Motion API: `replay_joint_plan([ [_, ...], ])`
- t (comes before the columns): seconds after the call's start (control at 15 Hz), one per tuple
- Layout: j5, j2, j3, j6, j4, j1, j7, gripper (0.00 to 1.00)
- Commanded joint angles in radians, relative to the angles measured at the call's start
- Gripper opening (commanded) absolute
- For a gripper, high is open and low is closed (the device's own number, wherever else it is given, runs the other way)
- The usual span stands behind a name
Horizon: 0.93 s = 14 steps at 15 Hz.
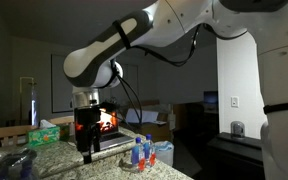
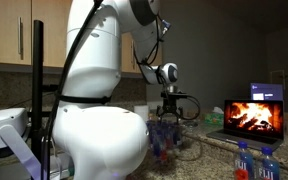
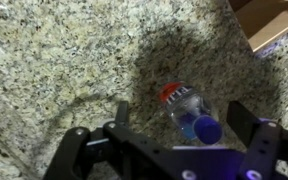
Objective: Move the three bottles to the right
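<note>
In the wrist view a small clear bottle (image 3: pixel 187 108) with a blue cap and a reddish band stands on the granite counter, seen from above. My gripper (image 3: pixel 182 110) is open, one finger on each side of the bottle, with a gap on both sides. In both exterior views the gripper (image 1: pixel 87 148) (image 2: pixel 169 118) hangs low over the counter, with this bottle (image 2: pixel 164 140) below it. Two more blue-capped bottles (image 1: pixel 144 151) (image 2: pixel 242 160) stand together further along the counter.
An open laptop (image 1: pixel 105 120) (image 2: pixel 254 115) showing a fire stands behind the gripper. A green tissue box (image 1: pixel 45 134) and a lit monitor seen nearly edge-on stand at the back. The counter edge (image 3: pixel 269 35) is near.
</note>
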Motion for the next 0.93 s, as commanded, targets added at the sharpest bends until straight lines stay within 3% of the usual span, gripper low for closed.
replay_joint_plan([
  [0.0, -0.011, -0.001, 0.009, -0.013, 0.000, 0.002, -0.031, 1.00],
  [0.4, -0.028, 0.021, 0.013, -0.029, 0.012, 0.008, -0.101, 1.00],
  [0.87, -0.027, 0.147, 0.041, -0.077, 0.076, 0.007, -0.391, 1.00],
])
